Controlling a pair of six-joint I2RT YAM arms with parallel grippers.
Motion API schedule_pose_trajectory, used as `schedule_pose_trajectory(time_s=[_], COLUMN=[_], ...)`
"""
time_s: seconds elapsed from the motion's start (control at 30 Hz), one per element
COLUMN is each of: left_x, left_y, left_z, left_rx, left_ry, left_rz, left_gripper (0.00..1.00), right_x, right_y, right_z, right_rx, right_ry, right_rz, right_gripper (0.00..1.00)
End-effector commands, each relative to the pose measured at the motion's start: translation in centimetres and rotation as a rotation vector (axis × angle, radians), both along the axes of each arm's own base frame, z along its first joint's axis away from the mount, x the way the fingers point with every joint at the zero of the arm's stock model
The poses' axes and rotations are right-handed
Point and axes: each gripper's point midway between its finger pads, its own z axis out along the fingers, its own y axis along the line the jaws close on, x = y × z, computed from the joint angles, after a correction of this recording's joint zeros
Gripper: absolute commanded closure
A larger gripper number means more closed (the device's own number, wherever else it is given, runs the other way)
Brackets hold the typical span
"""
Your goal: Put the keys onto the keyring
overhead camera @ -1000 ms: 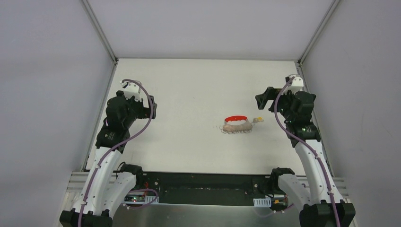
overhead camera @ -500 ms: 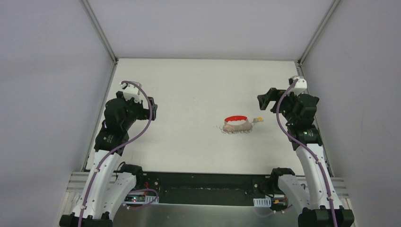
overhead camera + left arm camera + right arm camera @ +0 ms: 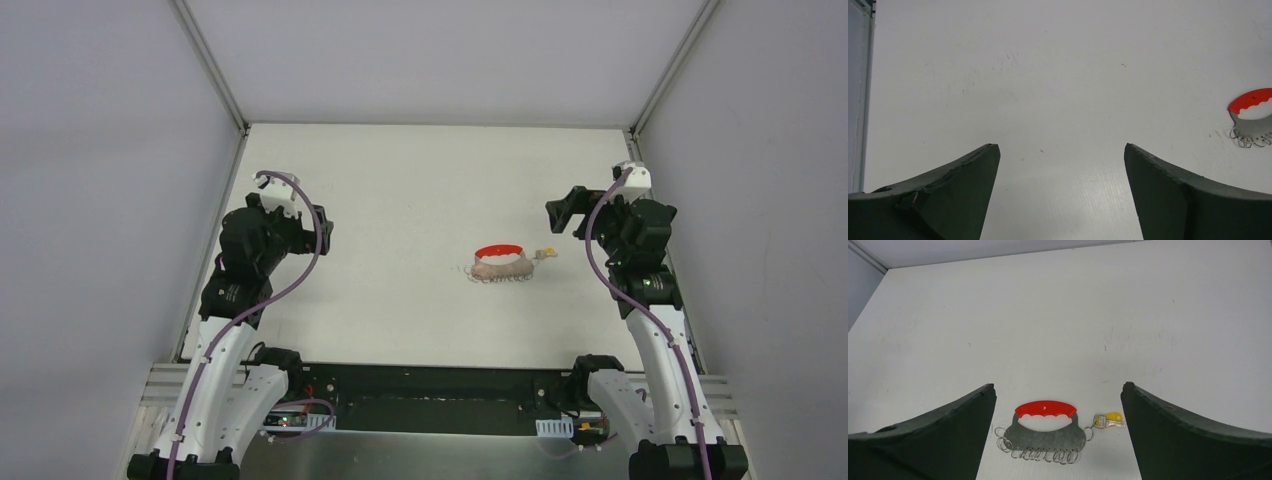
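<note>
One grey plate (image 3: 1048, 434), flat on the white table (image 3: 400, 170), somewhat right of centre in the top view, with a red grip (image 3: 1045, 409) capping its curved far edge. Along the straighter near edge, a row of thin wire rings (image 3: 1040, 455), overlapping one another and spilling past the plate's left corner. Just beside the plate's right end, a small yellow-headed key (image 3: 1109, 420), lying flat and touching a ring at that corner; a second, silver-headed key overlaps it. Right gripper (image 3: 1058, 385) raised over the table's right side, well apart from the plate, fingers spread wide with nothing between them; plate and keys framed in the gap between the two dark fingers in the right wrist view. Left gripper (image 3: 1060, 147) raised over the table's left side, farther from the plate, likewise spread wide and holding nothing; only bare table between its fingers in the left wrist view, with the red grip and a few rings partly cut off at that view's right edge. Both arms bent at the elbow, purple cables looped along each, bases at the near edge of the table.
</note>
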Motion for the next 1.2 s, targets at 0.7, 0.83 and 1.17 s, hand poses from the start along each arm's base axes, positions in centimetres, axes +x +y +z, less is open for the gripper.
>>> schedule_pose_trajectory(time_s=[0.7, 0.83, 1.17], left_x=[0.05, -0.03, 0.05], left_y=[-0.09, -0.09, -0.06], left_z=[0.20, 0.34, 0.20], left_rx=[-0.005, -0.006, -0.006], left_ry=[-0.011, -0.012, -0.009], left_rz=[-0.022, -0.024, -0.022], left_gripper=[0.01, 0.01, 0.01], right_x=[-0.01, -0.11, -0.08], right_y=[-0.43, -0.47, -0.51], right_z=[0.67, 0.91, 0.47], right_rx=[0.013, 0.013, 0.013], right_ry=[-0.030, -0.030, -0.019], right_rz=[-0.010, -0.012, -0.013], right_gripper=[0.00, 0.00, 0.00])
